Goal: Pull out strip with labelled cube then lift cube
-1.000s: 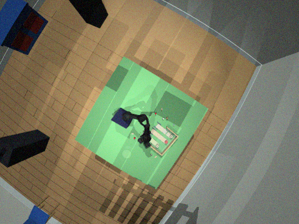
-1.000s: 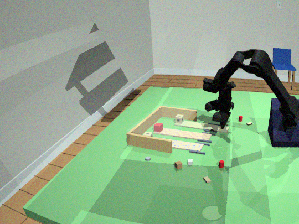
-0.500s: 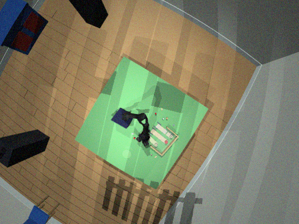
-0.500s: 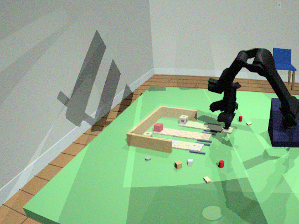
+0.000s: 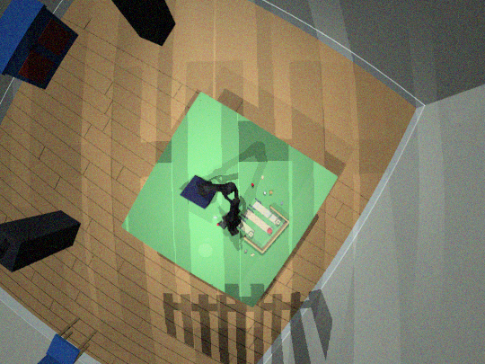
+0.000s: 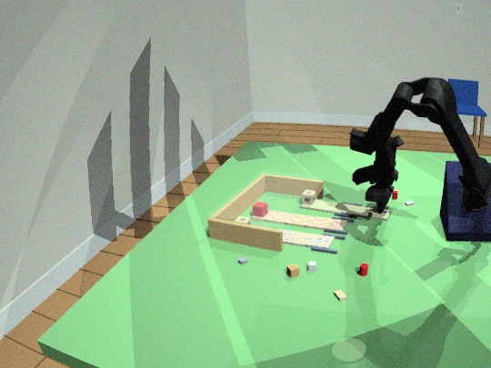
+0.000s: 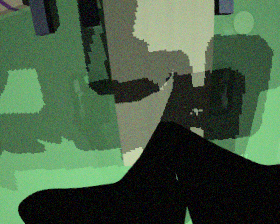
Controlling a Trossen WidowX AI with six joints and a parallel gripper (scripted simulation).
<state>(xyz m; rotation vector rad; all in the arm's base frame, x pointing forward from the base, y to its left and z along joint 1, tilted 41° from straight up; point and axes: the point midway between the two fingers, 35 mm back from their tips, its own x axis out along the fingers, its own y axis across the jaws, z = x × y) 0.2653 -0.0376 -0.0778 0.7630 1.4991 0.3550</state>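
My gripper (image 5: 233, 232) (image 6: 381, 210) (image 7: 165, 128) is shut with nothing seen between its fingers. Its tips are low over the near end of the plain strip (image 6: 327, 207) (image 7: 175, 25); contact is unclear. A pale cube marked W (image 6: 310, 199) (image 5: 251, 234) sits on that strip's far end. The patterned middle strip (image 6: 295, 218) (image 5: 258, 220) has a red cube (image 6: 260, 209) (image 5: 269, 230) at its far end. The blue-speckled strip (image 6: 306, 239) has a pale cube (image 6: 243, 220) (image 5: 277, 221), mostly hidden by the wall in the exterior view.
A low wooden wall (image 6: 245, 236) (image 5: 276, 239) surrounds the far ends on three sides. Dark guide rails (image 6: 335, 232) (image 7: 42, 15) flank the strips. A red cylinder (image 6: 364, 270), an orange cube (image 6: 293, 271) and a white cube (image 6: 312, 265) lie outside; another red cylinder (image 6: 395, 195) stands behind my gripper.
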